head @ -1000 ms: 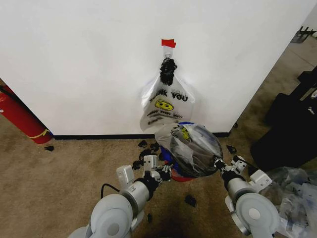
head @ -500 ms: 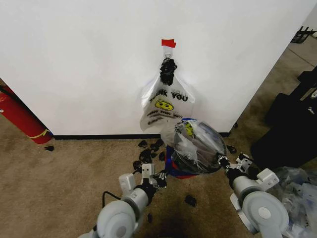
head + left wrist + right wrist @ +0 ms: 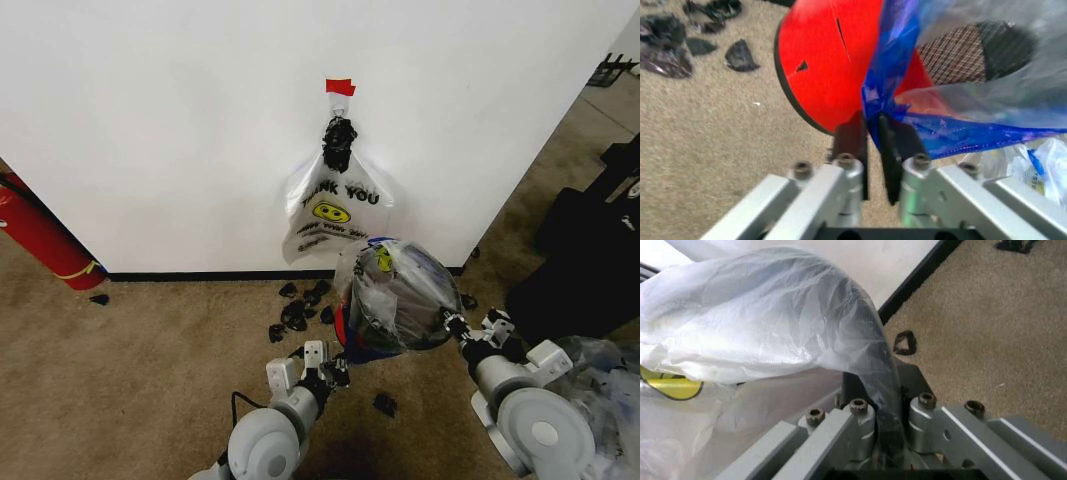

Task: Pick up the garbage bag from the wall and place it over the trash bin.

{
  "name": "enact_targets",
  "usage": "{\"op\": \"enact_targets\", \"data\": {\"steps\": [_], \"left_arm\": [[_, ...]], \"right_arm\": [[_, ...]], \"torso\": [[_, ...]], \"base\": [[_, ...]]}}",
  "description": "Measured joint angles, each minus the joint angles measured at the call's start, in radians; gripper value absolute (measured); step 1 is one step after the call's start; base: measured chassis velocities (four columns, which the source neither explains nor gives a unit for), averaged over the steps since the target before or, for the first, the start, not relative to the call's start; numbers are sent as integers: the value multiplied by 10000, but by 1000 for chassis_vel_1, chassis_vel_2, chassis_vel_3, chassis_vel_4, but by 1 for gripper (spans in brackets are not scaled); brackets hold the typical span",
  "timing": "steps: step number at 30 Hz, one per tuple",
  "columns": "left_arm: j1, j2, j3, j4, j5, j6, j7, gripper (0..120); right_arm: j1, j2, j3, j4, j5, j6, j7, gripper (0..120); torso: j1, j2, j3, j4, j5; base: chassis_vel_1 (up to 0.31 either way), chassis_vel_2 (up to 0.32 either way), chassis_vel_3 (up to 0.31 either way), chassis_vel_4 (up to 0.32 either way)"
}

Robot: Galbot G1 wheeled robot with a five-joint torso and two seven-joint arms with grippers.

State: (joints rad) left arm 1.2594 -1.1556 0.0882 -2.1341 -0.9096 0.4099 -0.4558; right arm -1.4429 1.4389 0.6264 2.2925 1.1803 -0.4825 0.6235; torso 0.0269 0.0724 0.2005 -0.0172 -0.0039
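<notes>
The garbage bag (image 3: 395,295), see-through with blue strips and a small yellow print, is stretched wide between my two grippers above the trash bin (image 3: 342,322), whose red side peeks out below it. At the bag's near left edge my left gripper (image 3: 335,372) is shut on it. In the left wrist view its fingers (image 3: 852,131) pinch a blue strip (image 3: 890,75) just beside the bin's red body (image 3: 830,60). My right gripper (image 3: 452,325) is shut on the bag's right edge. In the right wrist view the plastic (image 3: 773,315) runs down between that gripper's (image 3: 881,390) closed fingers.
A "THANK YOU" smiley bag (image 3: 335,205) hangs on the white wall under red tape. Black scraps (image 3: 295,315) litter the carpet left of the bin. A red fire extinguisher (image 3: 40,235) leans at far left. A black case (image 3: 590,260) and clear plastic wrap (image 3: 600,385) lie at right.
The left arm has moved lower. The right gripper has barely moved, and the bag has shifted slightly right over the bin.
</notes>
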Motion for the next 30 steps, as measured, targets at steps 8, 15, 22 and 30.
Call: {"op": "enact_targets", "data": {"steps": [8,15,22,30], "left_arm": [[799,972,-665,-1215,618,-203,680,39],[1313,1612,-1148,-2164,803,-230,903,65],[700,2340,-1698,-2696,115,-602,772,90],[-1709,3026,-1303,-2655,-1514,-530,761,100]], "right_arm": [[153,-103,-64,-377,-215,6,-158,0],[134,-308,-175,-653,-678,28,-572,0],[-188,-1254,-408,-1057,-2341,318,-1885,0],[-425,-2717,-617,-1865,-5199,2287,-5127,0]], "torso": [[0,0,0,0,0],[0,0,0,1,-1],[0,0,0,1,0],[0,0,0,-1,2]], "base": [[0,0,0,0],[0,0,0,0],[0,0,0,0],[0,0,0,0]]}}
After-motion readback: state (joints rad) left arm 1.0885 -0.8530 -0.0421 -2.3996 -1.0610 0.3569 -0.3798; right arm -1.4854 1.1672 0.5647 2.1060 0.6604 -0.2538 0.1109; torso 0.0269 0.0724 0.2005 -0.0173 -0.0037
